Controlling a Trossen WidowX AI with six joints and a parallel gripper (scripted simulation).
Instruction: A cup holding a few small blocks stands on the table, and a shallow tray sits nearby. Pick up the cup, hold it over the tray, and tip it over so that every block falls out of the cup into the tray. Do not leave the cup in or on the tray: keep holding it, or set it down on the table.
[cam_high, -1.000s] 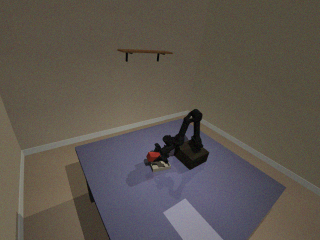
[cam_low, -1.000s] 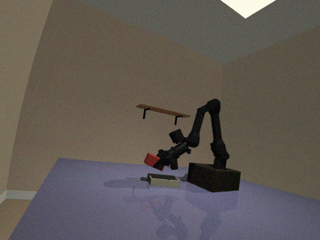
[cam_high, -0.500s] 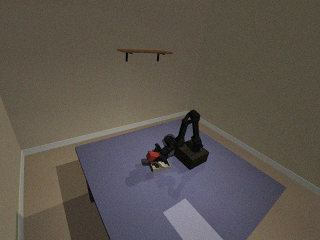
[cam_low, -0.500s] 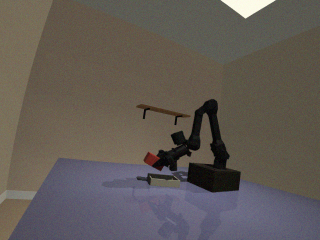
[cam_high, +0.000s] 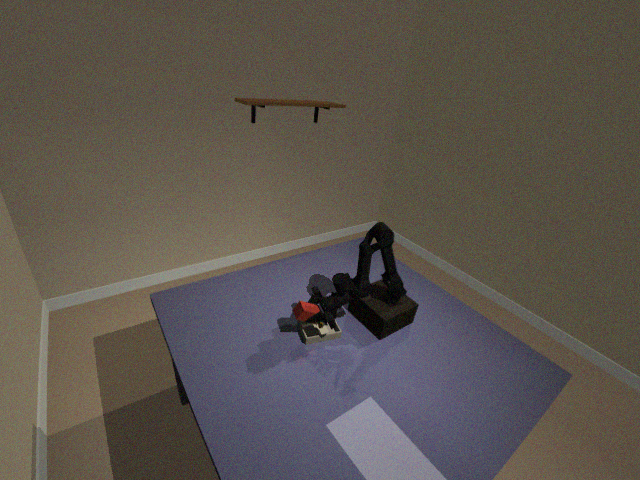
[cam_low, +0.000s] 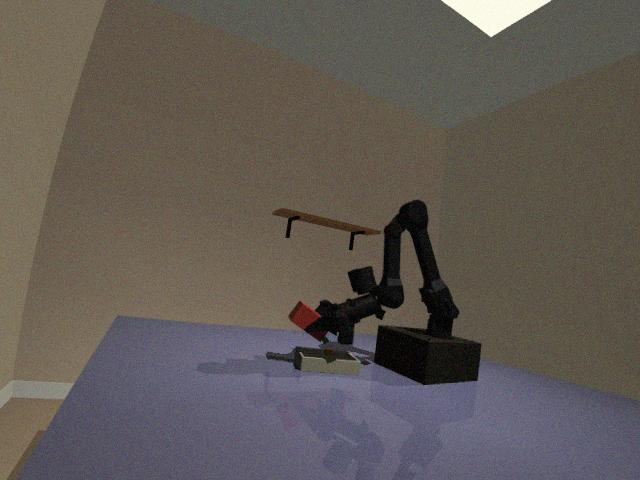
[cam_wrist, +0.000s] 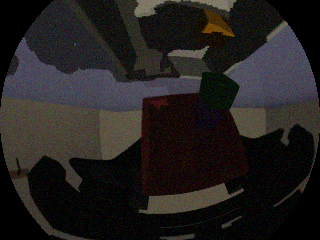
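Red cup (cam_high: 306, 310) (cam_low: 305, 317) (cam_wrist: 187, 150) is between the fingers of the gripper (cam_high: 324, 305) (cam_low: 323, 322) (cam_wrist: 179, 130), clamped and off the bench (cam_high: 248, 413) (cam_low: 232, 428). Cup sits at the arm's far end, tilted steeply, mouth down toward the tray (cam_high: 323, 338) (cam_low: 330, 365). Exterior view: cup above the tray, not touching it, closed end up and away from the arm. Wrist view: cup centred between the 2 dark fingers, 1 on each side. 1 green block (cam_low: 325, 340) (cam_wrist: 218, 90) is at the cup's mouth, just under the rim in the exterior view, above the tray. 1 dark blue block (cam_wrist: 207, 116) shows next to the green one, dim, seems inside the cup. 1 orange block (cam_low: 328, 351) (cam_wrist: 218, 24) is past the mouth, at the tray; can't tell if it has settled. Tray is upright on the bench, near the arm's dark base box (cam_high: 382, 315) (cam_low: 426, 356), apart from it.
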